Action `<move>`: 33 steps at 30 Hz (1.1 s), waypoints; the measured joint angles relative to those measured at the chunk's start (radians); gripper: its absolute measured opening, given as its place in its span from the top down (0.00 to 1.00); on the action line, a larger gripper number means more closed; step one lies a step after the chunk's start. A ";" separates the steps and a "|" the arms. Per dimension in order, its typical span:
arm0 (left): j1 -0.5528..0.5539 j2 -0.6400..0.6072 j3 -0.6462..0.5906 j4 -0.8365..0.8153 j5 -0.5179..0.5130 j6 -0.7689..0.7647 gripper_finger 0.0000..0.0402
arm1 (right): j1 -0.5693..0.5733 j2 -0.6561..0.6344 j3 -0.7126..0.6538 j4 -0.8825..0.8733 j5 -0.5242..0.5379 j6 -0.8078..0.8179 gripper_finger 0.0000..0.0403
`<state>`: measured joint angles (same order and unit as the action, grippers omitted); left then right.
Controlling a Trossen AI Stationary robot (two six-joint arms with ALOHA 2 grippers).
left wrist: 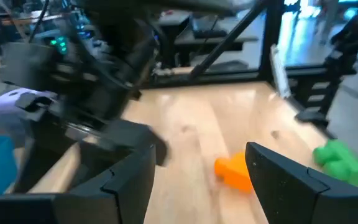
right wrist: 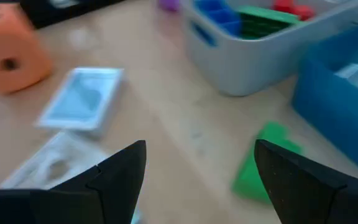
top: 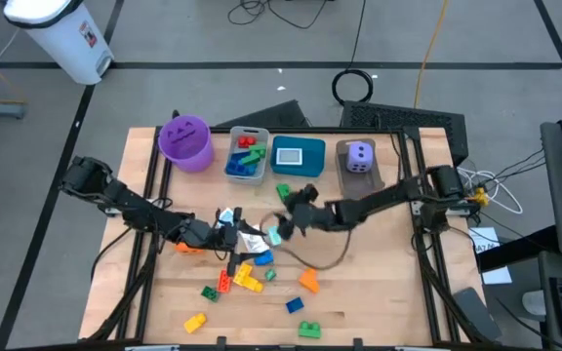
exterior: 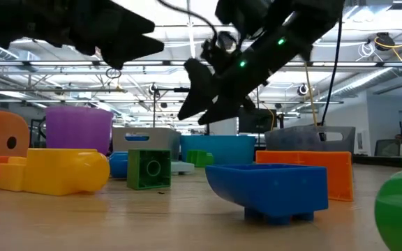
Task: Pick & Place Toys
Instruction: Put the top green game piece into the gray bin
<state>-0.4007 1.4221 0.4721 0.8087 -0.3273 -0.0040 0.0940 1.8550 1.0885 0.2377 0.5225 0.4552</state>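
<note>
A: While both arms hover mid-worktop, what state?
B: Left claw point(top: 224, 231) spread, empty; right claw point(top: 279, 226) spread, empty.
A: Toys?
B: Bricks point(top: 245, 273) lower centre; purple die point(top: 359, 156) upper right.

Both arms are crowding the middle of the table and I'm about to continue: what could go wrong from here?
1. The left tool and right tool, both open, sit close over the same toy cluster; they could collide.
2. A loose cable loops from the right arm's wrist; it might snag.
</note>
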 joint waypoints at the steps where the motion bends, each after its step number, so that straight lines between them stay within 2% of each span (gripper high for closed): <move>1: -0.012 -0.011 0.000 -0.008 -0.027 0.005 0.36 | -0.018 0.002 0.000 -0.004 0.000 0.004 0.28; 8: -0.082 -0.101 0.001 -0.030 -0.166 0.071 0.36 | -0.092 0.025 0.000 0.005 -0.034 0.004 0.28; 13: -0.095 -0.159 0.001 -0.045 -0.250 0.053 0.36 | -0.128 0.074 0.000 0.018 -0.081 0.019 0.28; 18: -0.091 -0.168 0.001 -0.051 -0.253 0.052 0.36 | -0.146 0.124 -0.002 0.022 -0.081 0.030 0.28; 25: -0.091 -0.168 0.001 -0.051 -0.253 0.051 0.36 | -0.161 0.128 -0.001 0.021 -0.080 0.031 0.29; 28: -0.091 -0.168 0.001 -0.051 -0.253 0.051 0.36 | -0.165 0.128 -0.001 0.022 -0.082 0.026 0.33; 33: -0.091 -0.168 0.001 -0.051 -0.253 0.047 0.36 | -0.166 0.128 -0.001 -0.020 -0.086 0.030 0.46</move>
<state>-0.4915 1.2537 0.4728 0.7581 -0.5802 0.0434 -0.0715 1.9831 1.0870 0.2177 0.4370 0.4855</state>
